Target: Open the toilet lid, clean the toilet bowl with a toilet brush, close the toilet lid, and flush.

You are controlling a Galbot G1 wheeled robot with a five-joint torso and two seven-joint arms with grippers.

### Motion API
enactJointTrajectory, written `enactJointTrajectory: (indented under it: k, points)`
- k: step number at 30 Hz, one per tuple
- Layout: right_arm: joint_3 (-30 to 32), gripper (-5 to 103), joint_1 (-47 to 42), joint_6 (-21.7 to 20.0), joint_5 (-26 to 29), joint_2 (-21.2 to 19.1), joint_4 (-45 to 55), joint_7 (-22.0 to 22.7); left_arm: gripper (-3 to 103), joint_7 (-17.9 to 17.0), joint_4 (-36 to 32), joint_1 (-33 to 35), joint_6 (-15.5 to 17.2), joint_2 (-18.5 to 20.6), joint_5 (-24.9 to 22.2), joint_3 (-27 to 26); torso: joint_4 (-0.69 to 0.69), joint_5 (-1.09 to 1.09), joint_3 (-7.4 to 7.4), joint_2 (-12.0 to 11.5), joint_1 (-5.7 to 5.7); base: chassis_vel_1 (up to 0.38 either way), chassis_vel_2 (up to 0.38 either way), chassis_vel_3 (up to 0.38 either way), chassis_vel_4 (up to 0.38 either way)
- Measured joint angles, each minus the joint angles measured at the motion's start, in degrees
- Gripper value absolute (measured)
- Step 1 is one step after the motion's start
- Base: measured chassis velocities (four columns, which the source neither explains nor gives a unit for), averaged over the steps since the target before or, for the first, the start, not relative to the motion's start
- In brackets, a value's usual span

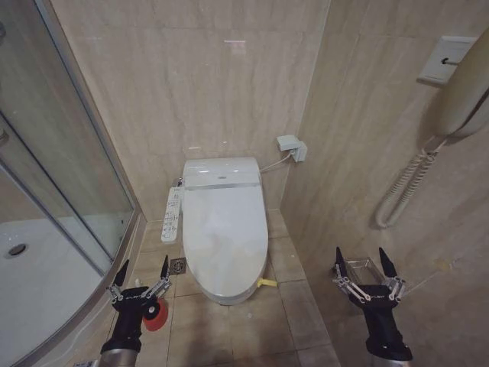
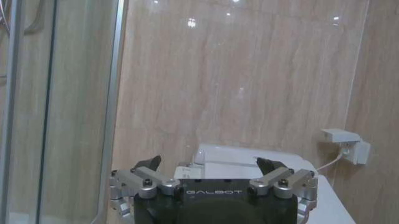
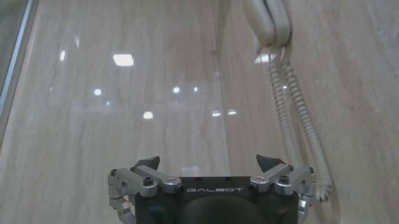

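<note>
I had both hands up and empty. Left hand (image 1: 142,274) was spread wide, holding nothing, low by the shower glass (image 1: 61,176). Right hand (image 1: 367,266) was also spread wide and empty, over by the side wall, with the wall phone (image 1: 462,92) and its coiled cord (image 1: 405,187) above and ahead of it.

Lid (image 1: 224,233) was shut down flat on the toilet, ahead of and between the two hands, nearer the left one. Yellow strap (image 1: 267,283) stuck out at the lid's front right edge, between lid and right hand. Bowl (image 1: 229,294) was covered; I only saw a strip of its outside under the lid's front. Button panel (image 1: 173,214) sat on the toilet's left side, straight ahead of the left hand.

Brush holder (image 1: 157,315), red, was on the floor just behind and below the left fingers, partly hidden by that hand. I couldn't make out the brush handle. Floor drain (image 1: 178,265) was just ahead of the left hand, beside the toilet base.

Left wrist cam showed the tank (image 2: 249,161) past the open fingers (image 2: 149,164), socket (image 2: 349,144) on the wall beyond.
</note>
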Motion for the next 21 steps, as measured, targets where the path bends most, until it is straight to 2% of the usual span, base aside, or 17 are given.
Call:
enactJointTrajectory:
  k: [3, 4, 6, 13, 21]
  points:
    - [-0.2, 100, -0.1, 0.0, -4.7, -0.9, -1.5, 1.8, 100, 0.0, 0.3, -0.1, -0.1, -0.1, 0.2, 0.2, 0.00, 0.00, 0.00, 0.0, 0.00, 0.000, 0.000, 0.000, 0.000]
    - [-0.3, 100, -0.1, 0.3, -8.2, -2.0, -2.8, 2.2, 100, 0.0, 0.5, -0.1, -0.2, -0.1, 0.3, 0.4, 0.00, 0.00, 0.00, 0.0, 0.00, 0.000, 0.000, 0.000, 0.000]
    - [-1.0, 100, -0.3, 1.0, -11.4, -4.6, -5.1, 1.4, 100, 0.0, 0.9, -0.4, -0.2, -0.1, 0.3, 0.6, 0.00, 0.00, 0.00, 0.0, 0.00, 0.000, 0.000, 0.000, 0.000]
    - [-4.7, 100, 2.8, 1.7, -16.1, -8.2, -11.9, -2.3, 100, 0.0, 2.7, -1.3, -0.2, 0.1, 0.3, 1.1, 0.01, 0.00, 0.00, 0.0, 0.00, 0.000, 0.000, 0.000, 0.000]
    - [-10.8, 100, 9.1, 1.5, -17.7, -8.8, -22.2, -6.5, 100, 0.0, 4.1, -1.6, 0.1, 0.0, 0.2, 0.4, 0.00, 0.00, 0.00, 0.0, 0.00, 0.000, 0.000, 0.000, 0.000]
